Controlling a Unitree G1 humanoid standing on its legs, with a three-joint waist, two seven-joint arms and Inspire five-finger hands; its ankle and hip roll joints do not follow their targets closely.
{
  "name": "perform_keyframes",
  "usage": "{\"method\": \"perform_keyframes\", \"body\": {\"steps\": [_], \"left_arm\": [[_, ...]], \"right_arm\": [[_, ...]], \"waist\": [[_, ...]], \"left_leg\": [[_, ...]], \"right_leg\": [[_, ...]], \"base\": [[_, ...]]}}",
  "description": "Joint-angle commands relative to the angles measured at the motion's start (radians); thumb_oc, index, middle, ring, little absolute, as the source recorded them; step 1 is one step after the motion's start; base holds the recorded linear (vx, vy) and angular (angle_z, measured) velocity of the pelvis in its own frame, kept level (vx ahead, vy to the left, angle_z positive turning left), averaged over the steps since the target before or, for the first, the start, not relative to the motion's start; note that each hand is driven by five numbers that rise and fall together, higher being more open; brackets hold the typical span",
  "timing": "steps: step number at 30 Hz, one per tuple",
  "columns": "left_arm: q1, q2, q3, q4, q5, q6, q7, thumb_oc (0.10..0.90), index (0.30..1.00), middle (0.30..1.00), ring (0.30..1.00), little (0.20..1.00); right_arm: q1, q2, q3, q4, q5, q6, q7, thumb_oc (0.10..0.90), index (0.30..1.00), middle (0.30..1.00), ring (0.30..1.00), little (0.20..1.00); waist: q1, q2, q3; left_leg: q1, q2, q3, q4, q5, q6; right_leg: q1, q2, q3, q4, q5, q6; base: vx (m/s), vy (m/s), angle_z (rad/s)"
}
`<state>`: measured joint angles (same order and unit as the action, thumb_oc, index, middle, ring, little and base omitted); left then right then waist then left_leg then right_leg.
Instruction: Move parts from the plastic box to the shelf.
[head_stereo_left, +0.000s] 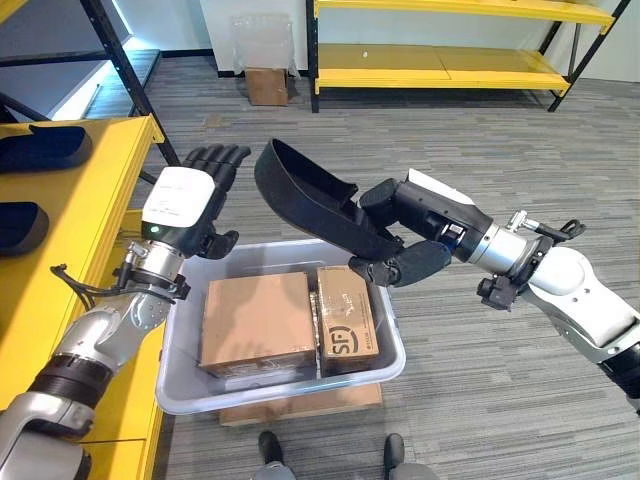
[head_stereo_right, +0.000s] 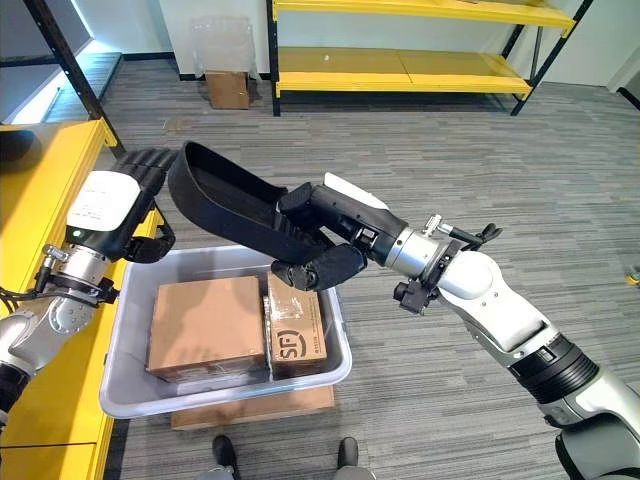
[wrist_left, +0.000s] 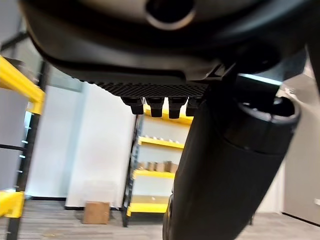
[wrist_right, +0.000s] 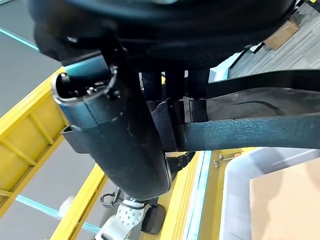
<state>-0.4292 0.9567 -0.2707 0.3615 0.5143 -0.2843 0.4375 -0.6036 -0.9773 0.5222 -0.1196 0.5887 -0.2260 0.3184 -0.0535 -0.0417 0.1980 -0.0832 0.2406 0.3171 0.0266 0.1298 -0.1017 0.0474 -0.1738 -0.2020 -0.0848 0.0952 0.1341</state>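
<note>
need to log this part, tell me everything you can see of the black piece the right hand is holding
The black part is a long, curved, trough-shaped shell, matte and plastic-looking, with a raised rim around a hollow inside. It is held in the air, tilted, above the far edge of the plastic box. The right hand is curled round its nearer end. The left hand is raised beside its far end; whether they touch is unclear.

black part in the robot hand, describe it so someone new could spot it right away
Start at the clear plastic box on top of a cardboard box beside the yellow shelf. Above its far edge, the right robot hand grips a long black curved part. Unlike the brown cardboard boxes in the box, it is dark, scoop-shaped and airborne.
</note>
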Motion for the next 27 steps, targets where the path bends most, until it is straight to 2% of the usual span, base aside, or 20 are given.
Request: {"method": "perform_keyframes", "body": {"steps": [1, 17, 27], "left_arm": [[-0.06, 0.031, 0.099, -0.02, -0.074, -0.015, 0.113, 0.9, 1.0, 1.0, 1.0, 1.0], [0.011, 0.046, 0.246, -0.232, -0.07, -0.04, 0.126, 0.9, 1.0, 1.0, 1.0, 1.0], [-0.001, 0.047, 0.246, -0.357, -0.079, -0.077, 0.084, 0.9, 1.0, 1.0, 1.0, 1.0]], "right_arm": [[-0.047, 0.027, -0.105, -0.072, 0.029, -0.14, -0.051, 0.4, 0.3, 0.3, 0.3, 0.3], [0.0, 0.048, -0.146, -0.069, -0.008, -0.129, -0.051, 0.4, 0.3, 0.3, 0.3, 0.3], [0.014, 0.068, -0.162, -0.072, -0.022, -0.126, -0.051, 0.4, 0.3, 0.3, 0.3, 0.3]], "waist": [[0.008, -0.014, -0.121], [0.02, -0.009, -0.121], [0.02, -0.012, -0.125]], "left_leg": [[-0.036, 0.119, -0.038, 0.061, 0.008, -0.103], [-0.036, 0.113, -0.045, 0.057, 0.006, -0.1], [-0.034, 0.11, -0.047, 0.055, 0.003, -0.099]], "right_leg": [[0.114, -0.064, -0.004, 0.037, -0.131, 0.055], [0.118, -0.066, -0.011, 0.036, -0.131, 0.055], [0.123, -0.066, -0.011, 0.032, -0.13, 0.053]], "base": [[0.0, 0.0, 0.0], [0.0, 0.0, 0.0], [0.0, 0.0, 0.0]]}}
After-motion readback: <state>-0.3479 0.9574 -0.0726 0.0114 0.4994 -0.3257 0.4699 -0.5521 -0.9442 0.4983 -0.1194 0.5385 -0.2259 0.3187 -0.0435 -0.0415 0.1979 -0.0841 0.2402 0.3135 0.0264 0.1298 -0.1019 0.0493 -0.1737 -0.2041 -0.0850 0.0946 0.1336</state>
